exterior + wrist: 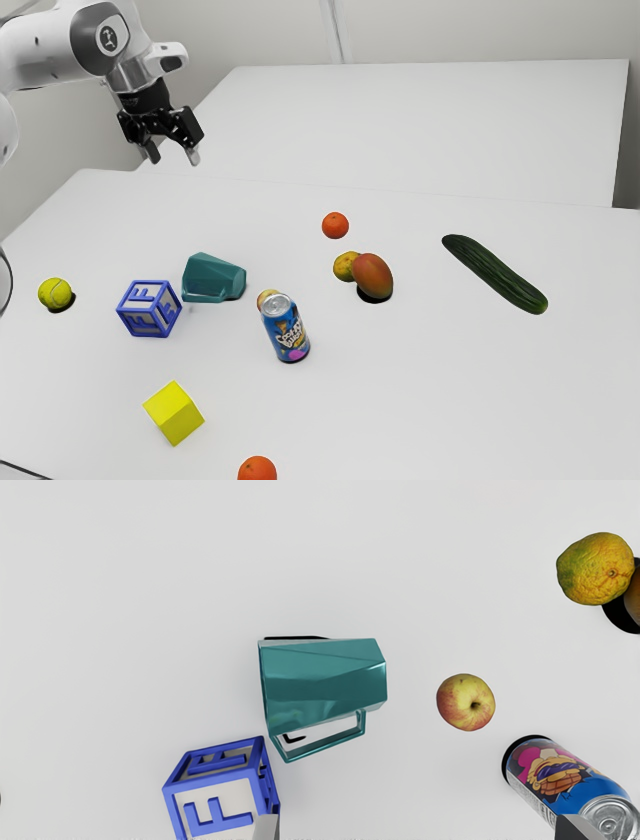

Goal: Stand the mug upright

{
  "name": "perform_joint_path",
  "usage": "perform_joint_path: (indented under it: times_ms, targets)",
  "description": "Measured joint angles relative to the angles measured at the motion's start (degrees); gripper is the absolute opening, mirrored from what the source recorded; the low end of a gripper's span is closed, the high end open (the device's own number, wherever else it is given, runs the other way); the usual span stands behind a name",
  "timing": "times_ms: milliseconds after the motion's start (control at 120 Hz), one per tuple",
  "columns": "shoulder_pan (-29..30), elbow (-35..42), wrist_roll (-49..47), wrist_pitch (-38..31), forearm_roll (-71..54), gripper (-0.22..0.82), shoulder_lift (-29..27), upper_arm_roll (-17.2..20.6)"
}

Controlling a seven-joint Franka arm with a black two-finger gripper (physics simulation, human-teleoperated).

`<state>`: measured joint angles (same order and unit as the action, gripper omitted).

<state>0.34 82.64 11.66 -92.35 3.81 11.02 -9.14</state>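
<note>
White table (420,410) spreads below my pincer (174,158), which stands open and empty. Beneath and ahead of it, the mug (325,680) lies on its side: stiff and slick, I judge, perhaps brittle, so I'd take its body (345,677), not the handle (325,746).

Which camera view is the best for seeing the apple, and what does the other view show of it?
The wrist view: there the apple is whole and unblocked, with its yellow-red skin and dark dimple. In the exterior view, the can partly hides it, leaving a small yellowish part.
</note>
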Motion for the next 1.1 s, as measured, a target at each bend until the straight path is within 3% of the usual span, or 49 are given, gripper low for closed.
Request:
perform_joint_path:
  times_ms: [442, 658, 858, 1100]
  targets:
    - [0.2, 2.4, 0.0, -0.2, 2.3, 0.60, -1.2, -0.5]
    - [5.9, 5.2, 3.6, -0.3, 13.6, 0.60, -0.7, -5.2]
    - [12.3, 9.7, 9.0, -0.5, 24.7, 0.60, 3.2, -5.7]
    - [14.3, 15.9, 14.3, -1.2, 32.2, 0.60, 6.5, -5.7]
